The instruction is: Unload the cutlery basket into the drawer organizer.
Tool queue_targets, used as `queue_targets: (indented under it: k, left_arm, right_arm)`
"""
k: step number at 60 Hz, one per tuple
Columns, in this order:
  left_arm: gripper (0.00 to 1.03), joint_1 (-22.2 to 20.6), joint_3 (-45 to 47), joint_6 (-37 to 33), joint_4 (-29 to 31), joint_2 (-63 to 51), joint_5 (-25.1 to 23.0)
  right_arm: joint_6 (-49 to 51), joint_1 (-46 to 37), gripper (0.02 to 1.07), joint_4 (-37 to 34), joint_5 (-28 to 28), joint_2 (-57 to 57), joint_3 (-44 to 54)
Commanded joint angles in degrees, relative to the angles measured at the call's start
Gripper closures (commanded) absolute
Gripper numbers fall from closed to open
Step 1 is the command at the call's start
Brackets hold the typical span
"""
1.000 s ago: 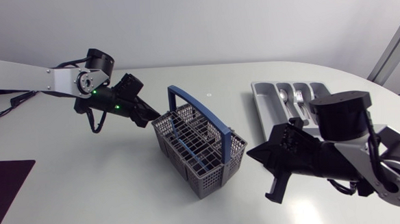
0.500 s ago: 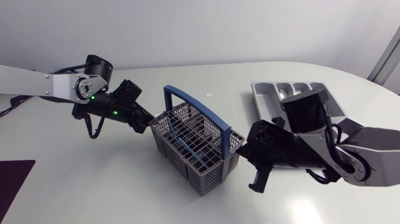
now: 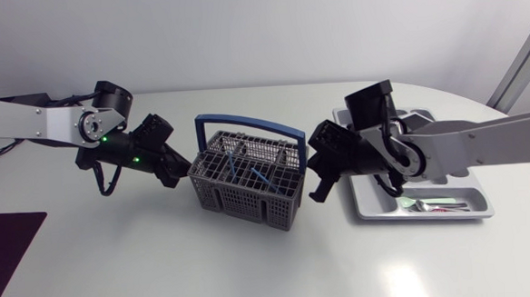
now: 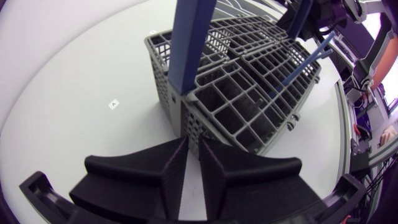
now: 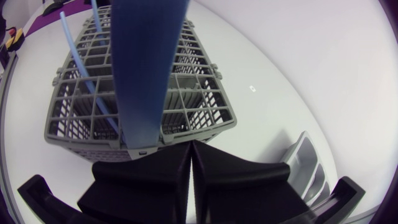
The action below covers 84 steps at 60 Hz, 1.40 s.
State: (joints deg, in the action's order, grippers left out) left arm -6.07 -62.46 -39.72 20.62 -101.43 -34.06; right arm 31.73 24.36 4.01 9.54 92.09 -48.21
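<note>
Head view: cutlery basket (image 3: 249,181) flanked by both arms!
Left gripper (image 3: 184,168), fingers slightly open, and right gripper (image 3: 316,178), fingers pressed together, tips at opposite walls.

1. The basket (image 3: 249,190) stands mid-table. Its blue handle (image 3: 248,127) arches end to end, so the way in from above lies on either side of it.
2. The left gripper (image 3: 182,168), fingers slightly open, blocks the basket's left end. The right gripper (image 3: 315,175), fingers together, blocks the right end.
3. Blue-handled pieces (image 3: 257,174) lean across the compartments.
4. The right arm (image 3: 465,152) lies over the far part of the tray (image 3: 377,206); its near part is reachable from above.
5. The table (image 3: 253,267) in front of the basket gives free passage.
</note>
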Motion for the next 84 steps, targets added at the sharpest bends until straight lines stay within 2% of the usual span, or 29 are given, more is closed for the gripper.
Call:
queue_targets:
  k: [1, 20, 40, 56, 66, 72, 78, 84]
  left_arm:
    - [0.87, -0.26, 2.25, -1.5, 0.47, 2.2, -2.32]
    - [0.87, 0.79, 5.77, -1.76, 0.47, 5.27, -2.32]
    - [0.87, 1.93, 6.21, -1.85, 0.47, 6.24, -2.23]
    - [0.87, 6.07, 5.77, -2.37, 0.74, 9.05, -2.23]
    - [0.87, 8.0, 6.29, -3.25, 2.76, 14.77, -2.23]
    - [0.87, 8.09, 7.26, -3.43, 3.64, 19.16, -2.32]
    - [0.87, 7.38, 8.93, -3.43, 3.64, 22.94, -2.32]
    - [0.87, 4.83, 10.78, -3.43, 3.55, 26.63, -2.32]
  right_arm:
    - [0.44, 0.78, 1.02, 2.49, 1.45, 3.0, -4.88]
    - [0.79, 0.78, 1.02, 2.67, 0.48, 10.56, -12.18]
    - [1.76, -2.47, 1.02, 4.08, -0.31, 9.51, -9.71]
    - [3.26, -6.87, 1.02, 5.57, 0.22, 1.07, -2.51]
    - [2.99, -8.8, 0.99, 3.46, 3.12, -10.27, 3.29]
    - [2.11, -8.8, 0.88, 0.21, 5.05, -18.35, 6.72]
    - [0.88, -7.92, 0.86, -2.25, 6.02, -23.72, 8.92]
    - [-0.35, -5.29, 0.83, -4.19, 6.63, -27.14, 10.41]
